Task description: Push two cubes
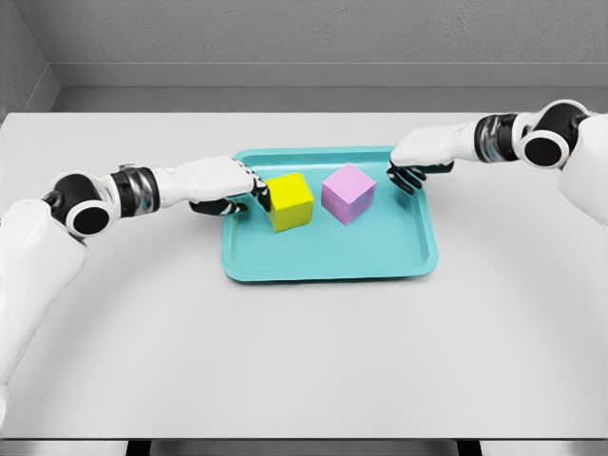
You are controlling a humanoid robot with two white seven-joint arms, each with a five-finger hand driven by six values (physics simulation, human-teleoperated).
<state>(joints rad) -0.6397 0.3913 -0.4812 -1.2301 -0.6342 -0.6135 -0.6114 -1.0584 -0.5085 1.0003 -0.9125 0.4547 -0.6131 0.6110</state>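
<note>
With the yellow cube (290,201) and purple cube (348,193) mid-tray (328,266), the left hand (226,187), loosely curled and holding nothing, touches the yellow; the right hand (418,163), likewise empty, should close squarely, both pushing inward evenly.

An open gap separates the yellow cube (290,201) from the purple cube (348,193).

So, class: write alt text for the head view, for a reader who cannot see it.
A yellow cube and a purple cube sit apart on a teal tray. The left hand touches the yellow cube; the right hand hovers beside the purple.
</note>
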